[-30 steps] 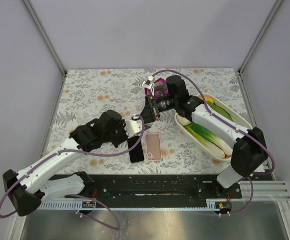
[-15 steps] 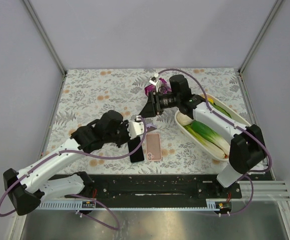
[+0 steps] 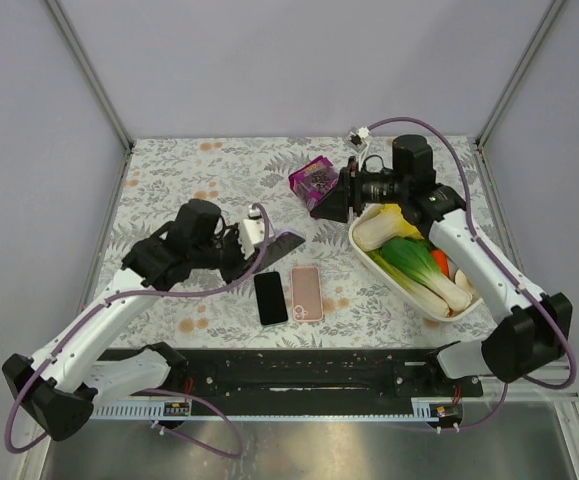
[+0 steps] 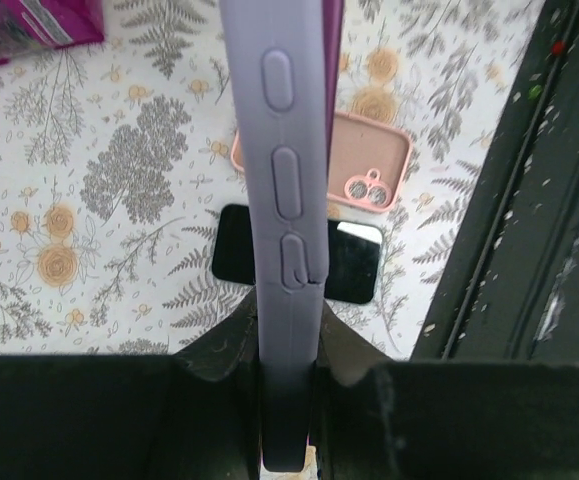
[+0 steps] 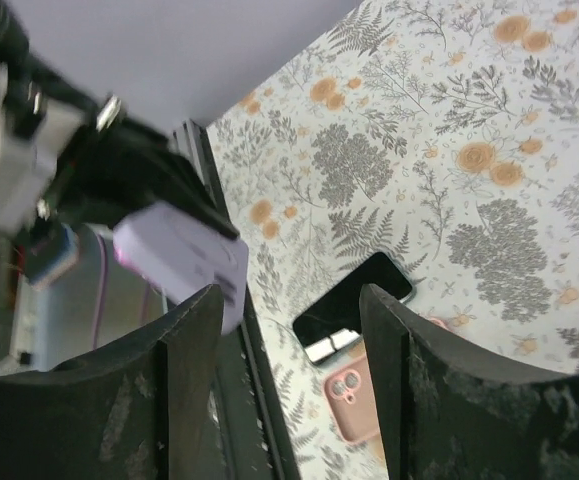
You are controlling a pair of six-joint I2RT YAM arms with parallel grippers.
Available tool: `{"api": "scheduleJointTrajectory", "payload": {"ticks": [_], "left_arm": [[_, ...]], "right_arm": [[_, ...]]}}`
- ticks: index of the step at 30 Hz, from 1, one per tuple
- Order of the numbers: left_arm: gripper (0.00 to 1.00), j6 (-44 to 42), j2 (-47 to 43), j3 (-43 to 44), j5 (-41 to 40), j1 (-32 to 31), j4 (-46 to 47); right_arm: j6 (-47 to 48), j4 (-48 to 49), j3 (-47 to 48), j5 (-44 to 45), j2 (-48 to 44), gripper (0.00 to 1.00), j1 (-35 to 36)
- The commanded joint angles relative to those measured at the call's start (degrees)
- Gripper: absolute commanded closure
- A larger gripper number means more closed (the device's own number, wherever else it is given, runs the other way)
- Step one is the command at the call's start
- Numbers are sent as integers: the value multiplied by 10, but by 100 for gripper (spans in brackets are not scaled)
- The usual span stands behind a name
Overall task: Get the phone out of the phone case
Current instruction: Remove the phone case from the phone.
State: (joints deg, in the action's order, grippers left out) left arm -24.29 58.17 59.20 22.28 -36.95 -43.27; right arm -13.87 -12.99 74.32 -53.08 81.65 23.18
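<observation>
Phone [image 3: 271,298], black and screen-up, lies bare on the floral tabletop [image 3: 169,180], just beside an empty pink phone [image 3: 306,293] case. Above them, the left pincer [image 3: 255,248] pinches a lavender case [image 3: 283,243] edge-on. The right pincer [image 3: 331,205] hangs spread near the vegetable basket [image 3: 353,238].

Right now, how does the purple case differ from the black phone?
The purple case is clamped in the left gripper, raised off the table. The black phone lies flat on the table, screen up, with nothing gripping it. The case is pale lavender with moulded side buttons, while the phone is glossy black. What they share: each is apart from the other, and the open right gripper touches neither.
</observation>
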Motion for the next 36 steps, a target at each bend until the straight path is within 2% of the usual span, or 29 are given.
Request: {"api": "scheduleJointTrajectory", "payload": {"ticks": [1, 4, 11, 15, 21, 23, 26, 32, 36], "left_arm": [[100, 42, 3, 79, 158, 54, 28], [100, 52, 21, 108, 226, 78, 13], [100, 65, 50, 125, 343, 79, -10], [100, 70, 61, 134, 352, 79, -16], [100, 71, 66, 135, 355, 79, -17], [100, 70, 68, 134, 359, 79, -17], [100, 67, 66, 131, 364, 79, -18], [100, 52, 64, 124, 370, 79, -30], [100, 12, 70, 131, 377, 79, -55]], "right_arm": [[166, -83, 25, -30, -61, 34, 2], [226, -133, 36, -65, -73, 34, 4], [253, -144, 44, -84, -98, 34, 24], [260, -165, 63, -108, -94, 34, 36], [263, -169, 61, -100, -92, 36, 77], [263, -169, 61, -98, -84, 42, 85], [264, -169, 64, -98, -76, 56, 88], [270, -169, 58, -109, -81, 80, 88], [294, -191, 54, -126, -88, 88, 89]]}}
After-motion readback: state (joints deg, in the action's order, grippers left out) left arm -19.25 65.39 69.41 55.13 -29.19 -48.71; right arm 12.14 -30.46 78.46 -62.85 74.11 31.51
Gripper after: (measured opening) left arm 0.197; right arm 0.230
